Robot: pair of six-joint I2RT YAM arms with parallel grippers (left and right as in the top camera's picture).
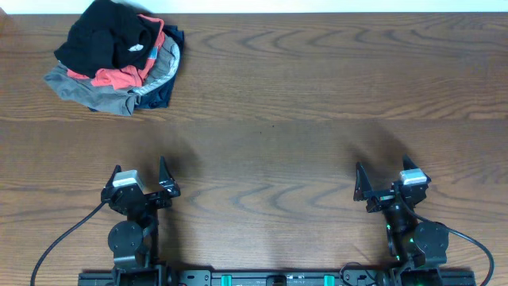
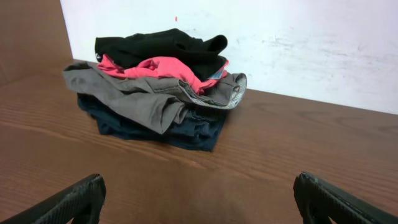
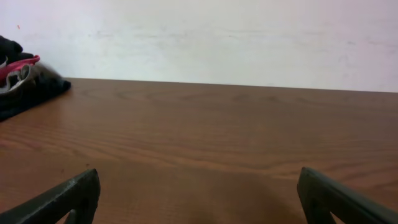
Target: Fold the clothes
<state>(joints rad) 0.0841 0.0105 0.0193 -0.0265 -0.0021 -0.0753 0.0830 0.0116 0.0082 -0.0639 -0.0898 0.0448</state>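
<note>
The clothes, a black soft garment (image 1: 101,36) with a small white mark, lie crumpled on top of a pile at the table's far left corner; the left wrist view shows the black fabric (image 2: 163,46) at the top of the stack. My left gripper (image 1: 141,171) hovers near the front edge, well short of the pile, open with only bare wood between its fingers (image 2: 199,184). My right gripper (image 1: 382,171) is at the front right, far from the pile, also open and empty (image 3: 199,178).
Under the black garment are a red shirt (image 1: 119,77), a grey garment (image 2: 134,93) and a dark blue piece (image 2: 186,132). The pile's edge shows at far left in the right wrist view (image 3: 25,90). A white wall (image 3: 217,37) runs behind the table's far edge.
</note>
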